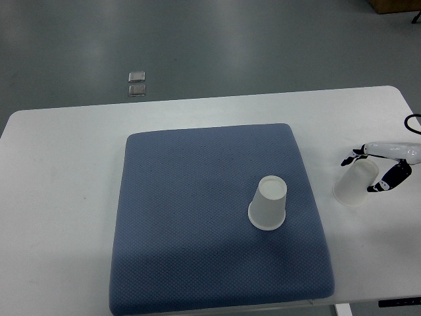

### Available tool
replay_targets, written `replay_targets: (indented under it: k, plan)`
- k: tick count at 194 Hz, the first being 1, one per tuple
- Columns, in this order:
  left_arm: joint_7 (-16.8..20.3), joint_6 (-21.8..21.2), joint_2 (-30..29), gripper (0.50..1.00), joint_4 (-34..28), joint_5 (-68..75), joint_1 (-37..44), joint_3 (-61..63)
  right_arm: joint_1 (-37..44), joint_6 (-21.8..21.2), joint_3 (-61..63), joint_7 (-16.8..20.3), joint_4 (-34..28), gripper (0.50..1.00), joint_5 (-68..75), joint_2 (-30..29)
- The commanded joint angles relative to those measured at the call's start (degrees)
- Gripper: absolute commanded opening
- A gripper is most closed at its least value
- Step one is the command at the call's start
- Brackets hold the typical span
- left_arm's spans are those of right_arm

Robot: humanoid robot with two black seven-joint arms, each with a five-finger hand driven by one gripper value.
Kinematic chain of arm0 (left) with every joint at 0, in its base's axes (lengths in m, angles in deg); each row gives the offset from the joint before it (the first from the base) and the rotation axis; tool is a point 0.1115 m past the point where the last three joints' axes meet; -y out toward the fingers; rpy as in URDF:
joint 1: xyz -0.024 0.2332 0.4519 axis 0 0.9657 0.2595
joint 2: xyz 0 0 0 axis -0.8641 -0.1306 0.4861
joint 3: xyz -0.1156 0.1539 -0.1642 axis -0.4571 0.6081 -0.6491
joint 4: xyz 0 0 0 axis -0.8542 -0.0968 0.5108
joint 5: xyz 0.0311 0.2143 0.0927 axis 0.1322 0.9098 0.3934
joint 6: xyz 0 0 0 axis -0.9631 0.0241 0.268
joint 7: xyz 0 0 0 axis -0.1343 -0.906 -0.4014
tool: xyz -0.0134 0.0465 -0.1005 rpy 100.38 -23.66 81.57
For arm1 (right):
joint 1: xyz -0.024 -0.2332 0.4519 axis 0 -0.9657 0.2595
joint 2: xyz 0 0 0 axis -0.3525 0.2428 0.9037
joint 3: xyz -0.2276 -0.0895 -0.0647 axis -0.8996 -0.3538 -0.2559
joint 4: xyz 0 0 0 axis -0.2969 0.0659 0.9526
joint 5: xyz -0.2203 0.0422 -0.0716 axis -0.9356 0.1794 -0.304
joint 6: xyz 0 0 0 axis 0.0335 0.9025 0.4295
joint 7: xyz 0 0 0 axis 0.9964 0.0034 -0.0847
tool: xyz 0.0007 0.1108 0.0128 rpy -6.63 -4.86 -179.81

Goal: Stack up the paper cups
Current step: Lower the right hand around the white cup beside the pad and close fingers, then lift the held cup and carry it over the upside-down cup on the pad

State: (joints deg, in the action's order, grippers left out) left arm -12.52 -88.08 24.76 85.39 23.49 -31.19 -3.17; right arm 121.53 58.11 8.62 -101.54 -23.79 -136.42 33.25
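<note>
A white paper cup (269, 203) stands upside down on the blue mat (197, 217), right of its middle. A second paper cup (354, 184) is at the right, off the mat, over the white table, tilted with its mouth toward the lower left. My right hand (372, 172) comes in from the right edge and its fingers are curled around this second cup's base end. The left arm does not show.
The white table (59, 197) carries the blue mat. Beyond its far edge is grey floor with two small metal floor plates (137, 83). A black cable (413, 122) loops at the right edge.
</note>
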Motion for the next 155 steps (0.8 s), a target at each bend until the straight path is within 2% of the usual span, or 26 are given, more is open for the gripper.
replay_targets:
  k: [1, 52, 68, 135, 155]
  plan:
    - [0.0, 0.0, 0.0, 1.0, 0.0, 0.0, 0.0, 0.0, -0.1, 0.0, -0.1, -0.1, 0.0, 0.766, -0.2, 0.0]
    - [0.0, 0.0, 0.0, 1.0, 0.0, 0.0, 0.0, 0.0, -0.1, 0.1, 0.0, -0.5, 0.0, 0.719, -0.4, 0.0]
    - [0.0, 0.0, 0.0, 1.0, 0.0, 0.0, 0.0, 0.0, 0.0, 0.1, 0.0, -0.6, 0.0, 0.691, -0.4, 0.0]
    - [0.0, 0.0, 0.0, 1.0, 0.0, 0.0, 0.0, 0.0, 0.7, 0.1, 0.7, -0.8, 0.1, 0.686, 0.1, 0.2]
    - [0.0, 0.0, 0.0, 1.0, 0.0, 0.0, 0.0, 0.0, 2.5, -0.3, 0.9, -3.7, 0.1, 0.688, 0.3, 0.8]
